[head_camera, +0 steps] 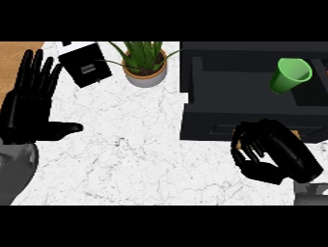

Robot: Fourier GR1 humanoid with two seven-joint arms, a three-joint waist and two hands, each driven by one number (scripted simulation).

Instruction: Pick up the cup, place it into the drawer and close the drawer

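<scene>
With the green cup (291,75) already standing in the open drawer (256,123), the right robot hand (266,152), curled and holding nothing, should push the drawer front squarely.

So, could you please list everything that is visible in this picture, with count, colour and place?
cup: one, green, upright inside the open drawer, upper right.
drawer: one, black, pulled open, right side of the counter.
potted plant: one, green leaves in a tan and grey pot, top centre.
box: one, black, upper left of the counter.
counter: one, white marble.
left robot hand: one, black, open, resting at the left edge, fingers up.
right robot hand: one, black, fingers curled, holding nothing, in front of the drawer.
</scene>
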